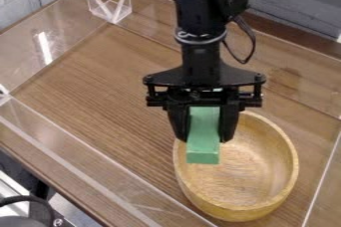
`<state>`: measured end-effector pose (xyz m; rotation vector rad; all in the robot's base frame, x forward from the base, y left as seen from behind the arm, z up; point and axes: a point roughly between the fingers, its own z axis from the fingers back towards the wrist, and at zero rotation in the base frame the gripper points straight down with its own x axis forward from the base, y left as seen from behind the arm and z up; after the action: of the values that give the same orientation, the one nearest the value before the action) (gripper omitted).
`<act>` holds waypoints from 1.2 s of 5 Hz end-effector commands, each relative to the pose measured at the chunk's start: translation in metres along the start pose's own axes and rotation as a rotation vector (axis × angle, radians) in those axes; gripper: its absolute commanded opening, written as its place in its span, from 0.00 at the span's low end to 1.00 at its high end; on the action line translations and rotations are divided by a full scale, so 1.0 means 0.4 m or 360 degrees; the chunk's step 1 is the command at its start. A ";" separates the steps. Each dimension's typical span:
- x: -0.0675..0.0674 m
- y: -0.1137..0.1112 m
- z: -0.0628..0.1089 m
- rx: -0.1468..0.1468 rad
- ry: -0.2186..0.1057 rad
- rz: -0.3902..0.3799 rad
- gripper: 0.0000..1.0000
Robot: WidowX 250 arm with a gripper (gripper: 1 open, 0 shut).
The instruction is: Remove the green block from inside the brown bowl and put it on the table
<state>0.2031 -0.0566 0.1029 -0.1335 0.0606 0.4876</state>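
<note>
The green block (204, 142) hangs upright between the black fingers of my gripper (204, 126), which is shut on its upper part and points straight down. Its lower end hovers over the left inner side of the brown bowl (260, 176), a shallow tan wooden bowl at the lower right of the table (107, 82). I cannot tell whether the block's bottom clears the bowl's rim.
Low clear plastic walls (54, 32) edge the table on the left and front. A small clear stand (110, 5) sits at the back left. Black cables hang beside the arm.
</note>
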 end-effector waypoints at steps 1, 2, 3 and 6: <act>0.018 -0.013 0.043 -0.0075 -0.0088 -0.0003 0.00; 0.019 -0.003 0.051 -0.0065 -0.0086 -0.0035 0.00; 0.021 0.008 0.060 -0.0056 -0.0086 -0.0062 0.00; 0.027 0.042 0.085 -0.0025 -0.0091 -0.0182 0.00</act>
<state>0.1953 -0.0328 0.1172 -0.1221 0.0645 0.3804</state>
